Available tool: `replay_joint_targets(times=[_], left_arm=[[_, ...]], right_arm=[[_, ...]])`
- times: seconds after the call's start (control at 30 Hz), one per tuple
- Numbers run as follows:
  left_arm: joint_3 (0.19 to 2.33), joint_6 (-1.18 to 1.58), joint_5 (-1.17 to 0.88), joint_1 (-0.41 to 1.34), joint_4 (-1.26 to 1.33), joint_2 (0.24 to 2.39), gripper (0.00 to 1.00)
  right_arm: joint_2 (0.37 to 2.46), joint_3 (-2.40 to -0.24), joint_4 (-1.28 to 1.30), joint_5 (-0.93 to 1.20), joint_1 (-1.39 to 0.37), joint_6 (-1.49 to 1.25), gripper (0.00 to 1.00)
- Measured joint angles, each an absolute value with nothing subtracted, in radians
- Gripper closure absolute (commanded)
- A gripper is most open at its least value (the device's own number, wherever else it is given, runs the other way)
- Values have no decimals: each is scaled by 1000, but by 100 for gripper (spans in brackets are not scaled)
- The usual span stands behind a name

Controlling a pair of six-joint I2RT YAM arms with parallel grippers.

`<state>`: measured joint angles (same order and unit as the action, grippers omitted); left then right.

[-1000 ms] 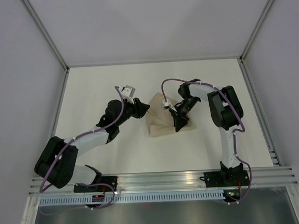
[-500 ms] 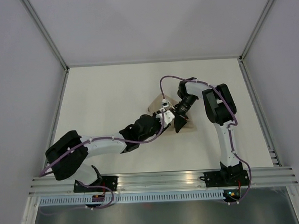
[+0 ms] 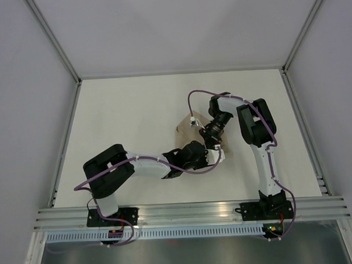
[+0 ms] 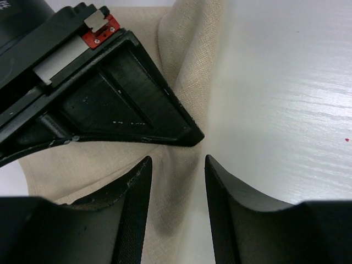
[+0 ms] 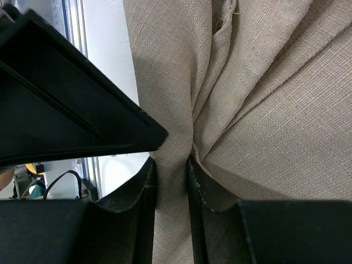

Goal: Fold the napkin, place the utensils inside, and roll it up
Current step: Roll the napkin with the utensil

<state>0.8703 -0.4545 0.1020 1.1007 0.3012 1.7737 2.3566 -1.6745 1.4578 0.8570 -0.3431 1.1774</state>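
Shows the napkin (image 3: 185, 123) bunched into folds right of the bench's (image 3: 122, 111) centre, well clear of every edge. Shows the right hand (image 5: 171, 165) pinching a gathered ridge of the cloth between both fingers, with creases fanning out from the grip. Shows the left hand (image 4: 176, 165) spread, held low over the napkin's border where cloth meets bare bench, tips just beside one right finger (image 4: 126, 104).

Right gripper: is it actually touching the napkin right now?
Touching. The right wrist view shows the right gripper with its jaws closed on a gathered fold of the napkin. The cloth is pinched between them with no gap showing.
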Motion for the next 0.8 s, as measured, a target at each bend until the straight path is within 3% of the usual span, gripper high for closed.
replay_joint_targets(times=[0.33, 0.37, 0.5, 0.6, 0.8], left_arm=[[897, -495, 72, 1071, 292, 1839, 56], [899, -496, 63, 1067, 288, 1840, 59], [944, -502, 1, 1050, 221, 1859, 87], [979, -507, -52, 1037, 162, 1866, 97], [1017, -479, -204, 979, 99, 1874, 98]], right_arm=[[2367, -1683, 1467, 857, -343, 1163, 94], [2367, -1683, 1467, 857, -343, 1161, 94], [2369, -1684, 1470, 854, -343, 1152, 93], [2368, -1684, 1472, 849, -341, 1150, 80], [2340, -1657, 1457, 853, -340, 1124, 46]])
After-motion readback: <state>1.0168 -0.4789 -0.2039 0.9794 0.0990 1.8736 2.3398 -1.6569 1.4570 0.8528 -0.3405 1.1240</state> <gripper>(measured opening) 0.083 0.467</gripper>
